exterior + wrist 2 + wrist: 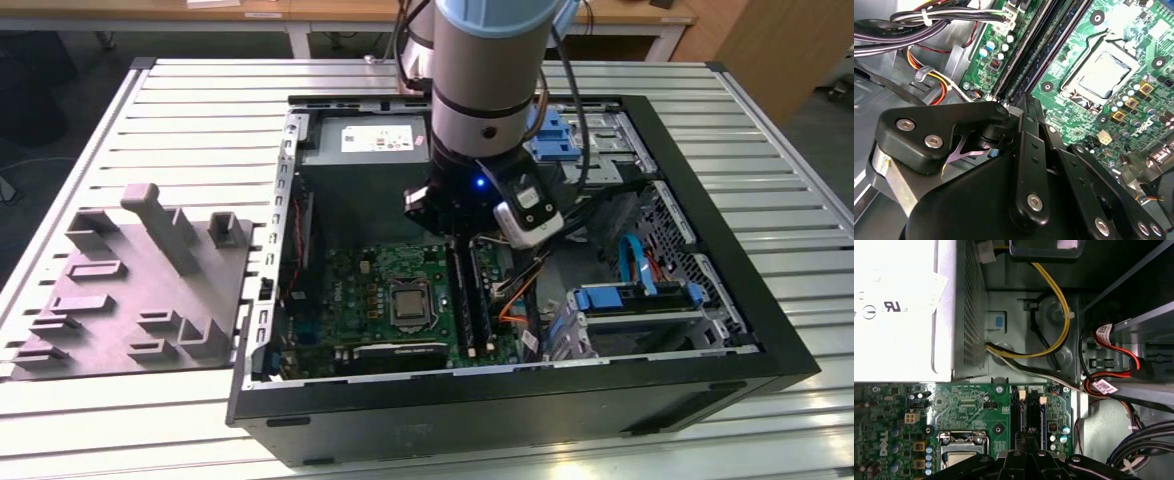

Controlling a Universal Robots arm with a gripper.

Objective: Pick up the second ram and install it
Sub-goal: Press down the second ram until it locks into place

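1. At the exterior view's left, the grey moulded fixture tray (134,290) lay on the slatted metal table (200,110), just beside the left wall of the open computer case (534,400), with bare slats around its other edges.
2. Inside the case, the green motherboard (360,290) filled the floor at about 7 o'clock from the arm, its square silver socket (407,305) uncovered and with open board around it.
3. The silver power supply (360,140) sat against the case's far wall, at about 11 o'clock from the gripper.
4. The gripper (465,240) hung from the robot arm (487,70) directly over the memory slots (467,300), low inside the case.
5. In the second wrist view the gripper (1021,107) had its black fingers (1029,125) drawn together, their tips down on the top edge of a dark ram stick (1046,55) standing in the slots; whether they clamped it could not be told.
6. That second ram ran upright between the socket (1104,75) and the board's edge, with a neighbouring dark slot close alongside, leaving little side room.
7. At the exterior view's right, blue drive brackets (634,295) and bundled cables (527,285) crowded the case at 4 o'clock from the gripper.
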